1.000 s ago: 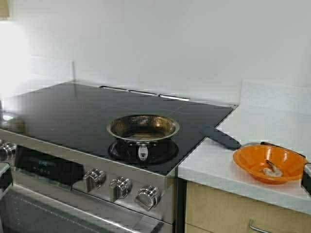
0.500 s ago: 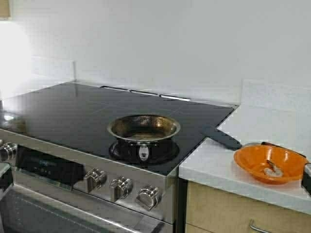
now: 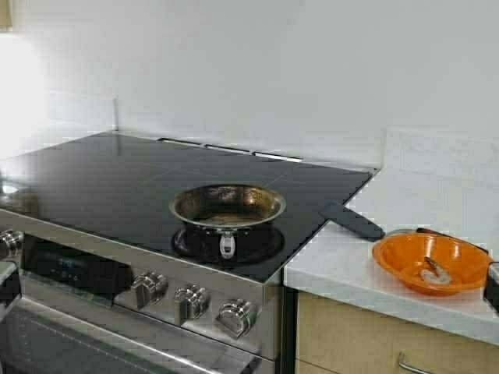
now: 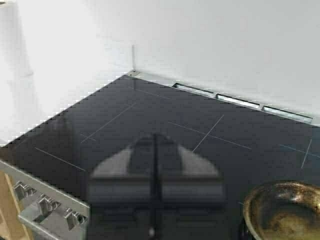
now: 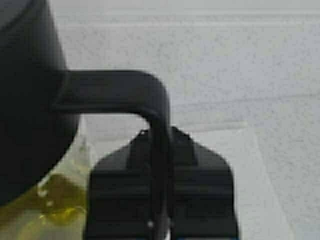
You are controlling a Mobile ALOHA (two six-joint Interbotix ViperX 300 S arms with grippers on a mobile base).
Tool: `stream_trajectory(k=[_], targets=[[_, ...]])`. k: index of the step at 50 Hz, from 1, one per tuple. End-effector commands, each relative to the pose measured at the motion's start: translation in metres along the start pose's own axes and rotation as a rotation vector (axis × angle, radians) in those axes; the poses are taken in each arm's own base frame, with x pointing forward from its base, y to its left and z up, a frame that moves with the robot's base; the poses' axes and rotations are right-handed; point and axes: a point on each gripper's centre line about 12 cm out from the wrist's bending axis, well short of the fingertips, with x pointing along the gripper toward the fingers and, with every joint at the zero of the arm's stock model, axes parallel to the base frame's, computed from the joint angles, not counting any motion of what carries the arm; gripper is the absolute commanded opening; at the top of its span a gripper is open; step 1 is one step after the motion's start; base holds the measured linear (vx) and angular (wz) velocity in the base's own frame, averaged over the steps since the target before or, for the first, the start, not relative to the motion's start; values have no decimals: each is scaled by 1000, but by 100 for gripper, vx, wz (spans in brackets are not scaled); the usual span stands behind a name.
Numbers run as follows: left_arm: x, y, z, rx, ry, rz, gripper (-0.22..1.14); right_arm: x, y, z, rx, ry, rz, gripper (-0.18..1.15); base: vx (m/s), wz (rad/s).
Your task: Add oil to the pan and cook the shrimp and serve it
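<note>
Gripping the black handle of the clear glass oil jug [image 5: 45, 200], the right gripper [image 5: 159, 220] is setting it down on the counter, the tarnished steel pan [image 3: 228, 206] on the stove, the left jaws closed, the pale shrimp [image 3: 437, 271] waiting in its orange bowl [image 3: 405, 265].

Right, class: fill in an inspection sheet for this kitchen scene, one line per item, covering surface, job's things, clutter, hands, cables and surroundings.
Surface: black glass stove, white counter beside it.
Job's things: pan on the front burner, no shrimp in it; shrimp in the orange bowl on the counter; oil in a jug with a black handle.
Clutter: dark spatula across the stove edge.
Hands: left hand shut, empty, above the stove; right hand shut on the handle.
Cables: nothing seen.
Surroundings: white wall, stove knobs, wooden cabinet.
</note>
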Motion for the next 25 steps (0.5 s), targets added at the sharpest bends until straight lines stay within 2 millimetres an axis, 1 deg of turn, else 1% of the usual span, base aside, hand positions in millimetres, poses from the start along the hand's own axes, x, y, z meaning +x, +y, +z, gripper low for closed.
stream_trajectory(k=[1,10,17,25], targets=[[1,0,3,0,-6,0,3,-6,-6,36,38,-131,-21,5,0,0],[1,0,1,0,0,2,3,-14,-1,28,95,-184,37,5,0,0],[1,0,1,0,-2,0,3,-15,-2,25,100,-188,82,5,0,0],[1,0,-1,0,2,0,3,-14,-3,18,97,-183,82,5,0,0]])
